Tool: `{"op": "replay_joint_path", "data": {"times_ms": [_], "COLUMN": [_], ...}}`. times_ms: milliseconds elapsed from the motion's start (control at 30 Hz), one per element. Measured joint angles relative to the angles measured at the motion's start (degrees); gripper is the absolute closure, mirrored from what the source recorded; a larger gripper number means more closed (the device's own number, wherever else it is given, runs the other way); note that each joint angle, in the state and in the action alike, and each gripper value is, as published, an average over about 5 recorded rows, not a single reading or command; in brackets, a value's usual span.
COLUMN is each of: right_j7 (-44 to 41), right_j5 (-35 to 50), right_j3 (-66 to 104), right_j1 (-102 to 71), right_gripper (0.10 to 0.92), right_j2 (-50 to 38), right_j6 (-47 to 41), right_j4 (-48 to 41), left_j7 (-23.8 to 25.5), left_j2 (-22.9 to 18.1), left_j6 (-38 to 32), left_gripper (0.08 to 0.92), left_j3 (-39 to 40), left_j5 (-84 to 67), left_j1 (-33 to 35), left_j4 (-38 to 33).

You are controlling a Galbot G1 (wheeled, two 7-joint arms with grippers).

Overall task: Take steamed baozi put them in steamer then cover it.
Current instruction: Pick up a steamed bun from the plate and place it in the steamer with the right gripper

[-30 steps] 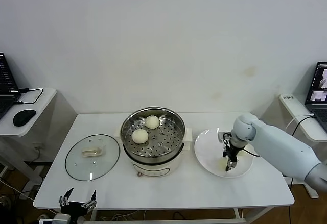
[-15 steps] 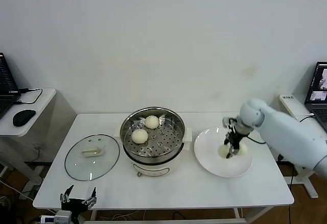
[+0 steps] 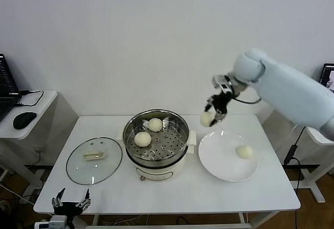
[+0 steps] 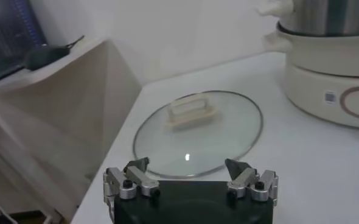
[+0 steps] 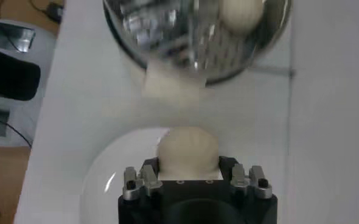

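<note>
— Steel first: where does the steamer stand, and what is in it?

— It stands in the middle of the white table, uncovered, on its cream base; two steamed baozi lie on the perforated tray, one at the far side and one toward the left; the rest of the tray is bare.

— And the right gripper?

— Raised in the air between the steamer and the white plate, above the plate's far-left edge; its jaws are clenched on a third baozi; the right wrist view shows that bun pressed between the fingers, with the plate beneath it and the steamer's rim beyond.

— Anything left on the plate?

— One baozi, lying toward the plate's right side, well apart from the gripper.

— The cover?

— The glass cover lies flat on the table just left of the steamer, handle up, beside the base.

— And the left gripper?

— Low at the near-left corner of the table, off its edge; the left wrist view shows its jaws spread wide with nothing between them, and the cover on the table just beyond them.
</note>
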Motion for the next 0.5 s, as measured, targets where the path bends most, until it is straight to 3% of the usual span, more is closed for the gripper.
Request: {"op": "replay_joint_path", "data": {"times_ms": [267,500], "right_j7": [-0.1,1.5], "right_j5": [1.6,-2.8], "right_j3": [-1.9,-4.1], "right_j1": [3.4,3.8], "right_gripper": [0.414,0.414], "right_j2": [8.1,13.7], "right_j6": [10.2,18.3], "right_j4": [0.2,1.7], "left_j7": [-1.2,-2.0], "left_j2": [-0.8,-1.6], "left_j6": [-1.0,-1.5], "left_gripper": [0.177,0.177], "left_j3": [-0.7,-1.3], "left_j5": [-0.2,-0.8], "left_j1": [0.8,1.9], "left_j4": [-0.9,-2.0]}}
